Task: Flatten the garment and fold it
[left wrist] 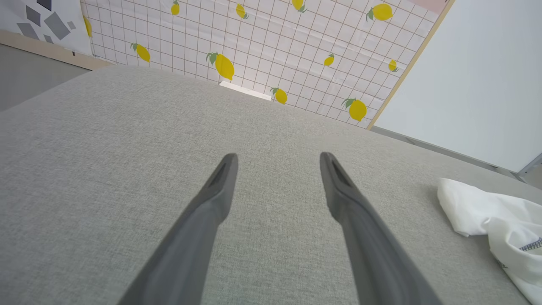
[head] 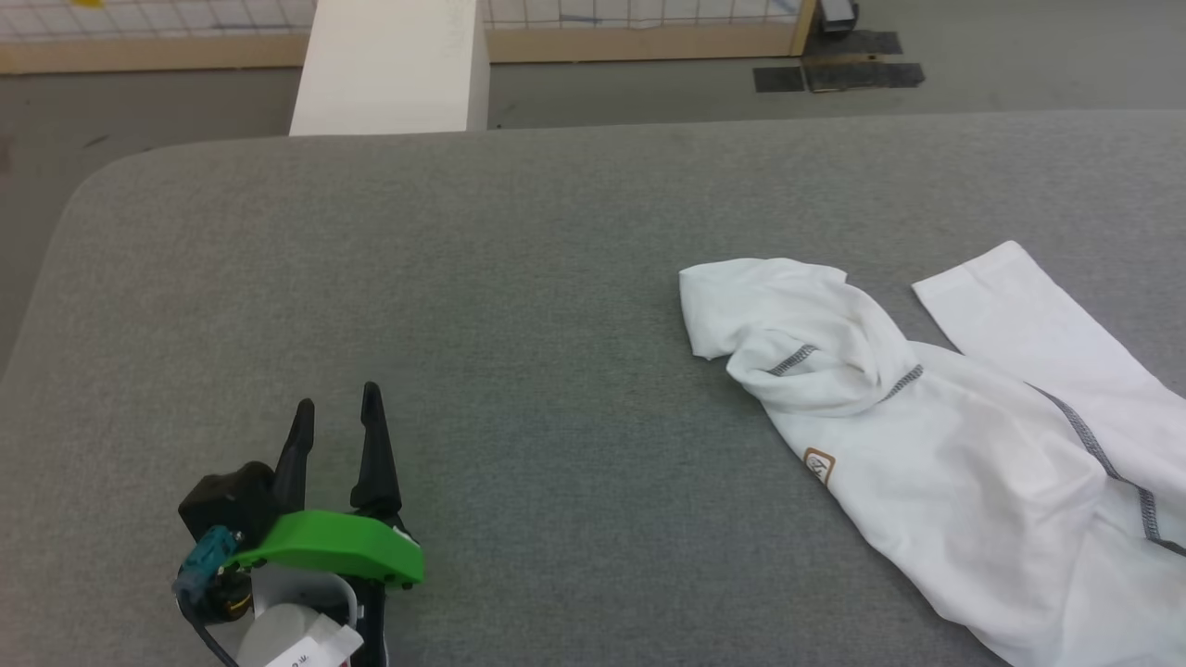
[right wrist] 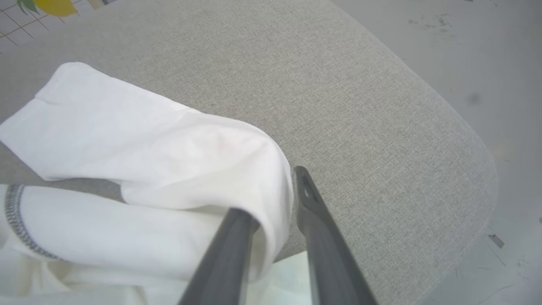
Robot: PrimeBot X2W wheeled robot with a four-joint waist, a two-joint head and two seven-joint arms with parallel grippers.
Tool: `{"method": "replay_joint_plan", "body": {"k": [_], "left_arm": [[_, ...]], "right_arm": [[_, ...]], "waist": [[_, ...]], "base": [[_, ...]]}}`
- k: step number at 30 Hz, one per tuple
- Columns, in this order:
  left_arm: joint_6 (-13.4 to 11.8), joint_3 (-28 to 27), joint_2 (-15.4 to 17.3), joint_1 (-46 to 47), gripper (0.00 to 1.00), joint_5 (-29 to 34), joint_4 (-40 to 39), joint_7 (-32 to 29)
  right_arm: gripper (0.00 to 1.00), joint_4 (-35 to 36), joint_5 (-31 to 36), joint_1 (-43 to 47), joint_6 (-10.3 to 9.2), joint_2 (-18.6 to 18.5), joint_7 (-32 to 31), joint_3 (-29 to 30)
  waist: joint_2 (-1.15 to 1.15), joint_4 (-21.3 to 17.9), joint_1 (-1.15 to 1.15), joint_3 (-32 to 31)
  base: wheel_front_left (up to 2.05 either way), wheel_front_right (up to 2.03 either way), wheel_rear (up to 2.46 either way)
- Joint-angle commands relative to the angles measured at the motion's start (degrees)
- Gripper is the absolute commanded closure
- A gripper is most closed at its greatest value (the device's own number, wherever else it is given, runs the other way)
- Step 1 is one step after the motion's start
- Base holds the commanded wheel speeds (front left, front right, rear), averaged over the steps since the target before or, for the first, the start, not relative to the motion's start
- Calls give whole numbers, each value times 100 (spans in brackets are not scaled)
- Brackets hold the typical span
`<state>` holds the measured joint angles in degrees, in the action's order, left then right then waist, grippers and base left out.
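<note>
Grey woven cloth covers the counter (head: 510, 278), and the garment (head: 927, 435) lies on its right part in the head view, running out of that view's right and lower edges. It is white and thin. It is bunched into a rumpled fold at its left end, while a flatter sleeve (head: 1028, 315) points up and to the left beside it. Dark grey dotted stitching (head: 1093, 445) follows a seam, and a small yellowish label (head: 819, 465) sits below the bunched fold. The left tool (head: 337, 396) is at the lower left of the head view over bare counter, well apart from the garment, with its two dark fingers spread wide and nothing between them. In the left wrist view the garment's edge lies off to the right of those fingers. The right tool (right wrist: 275, 199) is at a rounded fold of the white fabric near a corner of the counter. The fold drapes over and hides the tip of one finger, and the other finger (right wrist: 309, 203) stands just beside the cloth with little gap between the two. Whether they actually pinch the cloth I cannot tell. A white box (head: 389, 65) stands beyond the counter's far edge, and a wall with a lemon-print grid (left wrist: 254, 42) rises behind it.
</note>
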<state>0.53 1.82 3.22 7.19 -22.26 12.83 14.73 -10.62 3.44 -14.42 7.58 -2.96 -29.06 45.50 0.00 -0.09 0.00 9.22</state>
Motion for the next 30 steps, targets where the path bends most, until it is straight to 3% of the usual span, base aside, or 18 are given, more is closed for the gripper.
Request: {"method": "replay_joint_plan", "body": {"k": [1,7,12,19,30], "left_arm": [[17,-9,25,-66,0,29,13,27],[27,51,47,-104,0,32,-5,13],[23,123,44,-113,0,36,-23,9],[-14,201,37,14,0,156,-217,18],[85,343,2,472,0,384,-594,26]], "right_arm": [[0,80,-184,90,-9,0,241,-223],[0,406,-1161,615,-9,6,1572,-1821],[0,776,-1396,738,-9,7,1948,-2965],[0,522,-1312,-114,-9,-225,1303,-4186],[0,-1253,-1212,-1816,-9,-639,-132,-4814]], "waist": [[0,-138,0,-111],[0,-234,0,-224],[0,-239,0,-251],[0,-52,0,-11],[0,508,0,655]], "base": [[0,0,0],[0,0,0],[0,0,0],[0,0,0],[0,0,0]]}}
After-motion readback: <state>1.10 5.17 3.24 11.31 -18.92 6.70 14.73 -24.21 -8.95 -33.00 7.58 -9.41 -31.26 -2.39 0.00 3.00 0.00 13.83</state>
